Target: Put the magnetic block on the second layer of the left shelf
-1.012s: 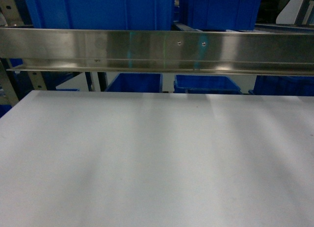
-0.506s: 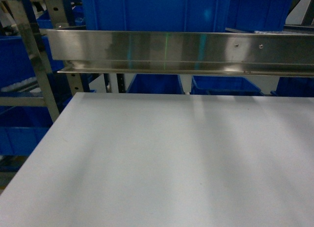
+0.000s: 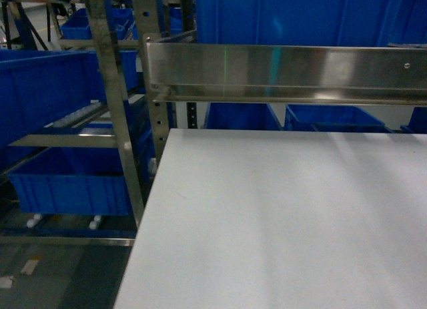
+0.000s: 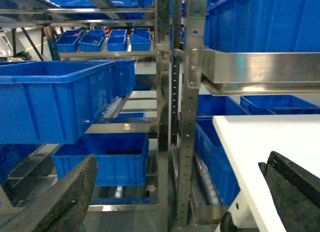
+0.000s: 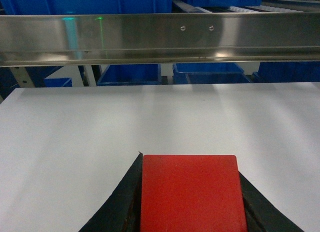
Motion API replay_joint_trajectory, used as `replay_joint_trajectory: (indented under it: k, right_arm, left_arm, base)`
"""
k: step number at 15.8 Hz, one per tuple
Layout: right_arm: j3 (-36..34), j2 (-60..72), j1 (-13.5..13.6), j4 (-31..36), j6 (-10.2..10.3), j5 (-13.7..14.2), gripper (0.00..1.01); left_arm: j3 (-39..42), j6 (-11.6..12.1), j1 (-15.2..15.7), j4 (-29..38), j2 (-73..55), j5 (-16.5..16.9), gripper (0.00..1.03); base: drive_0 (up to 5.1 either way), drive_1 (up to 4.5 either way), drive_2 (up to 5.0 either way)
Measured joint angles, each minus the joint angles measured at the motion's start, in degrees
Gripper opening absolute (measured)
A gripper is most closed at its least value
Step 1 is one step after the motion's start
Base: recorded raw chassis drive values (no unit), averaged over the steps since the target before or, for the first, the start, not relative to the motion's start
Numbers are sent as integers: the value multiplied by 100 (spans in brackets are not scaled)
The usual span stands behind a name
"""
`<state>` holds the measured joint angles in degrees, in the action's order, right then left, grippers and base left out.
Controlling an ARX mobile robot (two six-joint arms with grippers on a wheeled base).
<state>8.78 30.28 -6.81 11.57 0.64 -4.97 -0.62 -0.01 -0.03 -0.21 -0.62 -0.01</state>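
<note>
The magnetic block (image 5: 192, 192), a plain red cube, fills the bottom of the right wrist view, clamped between the black fingers of my right gripper (image 5: 190, 164), which hangs over the white table (image 5: 100, 127). My left gripper (image 4: 180, 162) is open with nothing between its fingers, level with the table's left edge and facing the left shelf (image 4: 190, 117), a rack of steel posts and rails. A track of white rollers (image 4: 207, 189) shows low in that rack. The head view has the left shelf (image 3: 113, 102) at its left and neither gripper.
A steel rail (image 3: 287, 72) runs across above the far edge of the white table (image 3: 280, 215). Large blue bins (image 3: 47, 95) sit on the rack's levels, and one blue bin (image 4: 55, 99) is close on the left. Floor shows below the rack.
The head view has swung left. The steel rail and table slid to the right of the view, and the left shelf's posts and blue bins came into sight.
</note>
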Motion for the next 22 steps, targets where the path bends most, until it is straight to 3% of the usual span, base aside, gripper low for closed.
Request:
replay_joint_trajectory:
  k: [22]
  right_arm:
    - [0, 0, 0, 4, 0, -2, 33]
  left_arm:
    - [0, 0, -2, 2, 0, 0, 98]
  base:
    - [-494, 252, 252]
